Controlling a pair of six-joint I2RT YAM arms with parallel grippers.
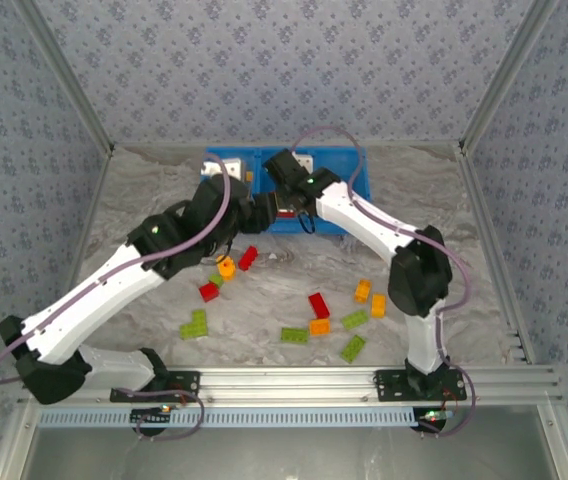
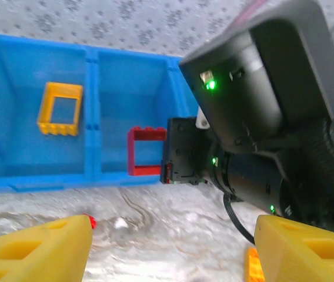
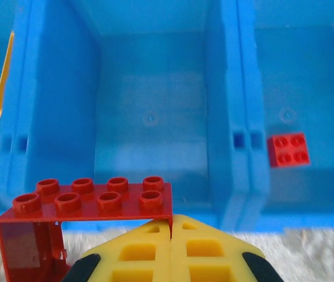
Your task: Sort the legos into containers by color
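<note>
The blue bin (image 1: 349, 190) stands at the back of the table, its three compartments side by side (image 3: 149, 88). My right gripper (image 3: 171, 226) is shut on one side wall of a red open frame (image 3: 90, 197), holding it at the near wall of the middle compartment (image 2: 146, 151). An orange-yellow frame (image 2: 60, 109) lies in the left compartment. A small red brick (image 3: 288, 150) lies in the right one. My left gripper (image 2: 173, 230) hangs open over bare table just in front of the bin, with nothing between its fingers. Loose legos lie on its near side, such as a red brick (image 1: 318, 305).
Red, orange and green bricks are scattered over the near half of the table (image 1: 293, 335). An orange brick (image 2: 252, 264) lies beside my left gripper's right finger. The two arms are close together in front of the bin (image 1: 254, 215). Patterned walls enclose the table.
</note>
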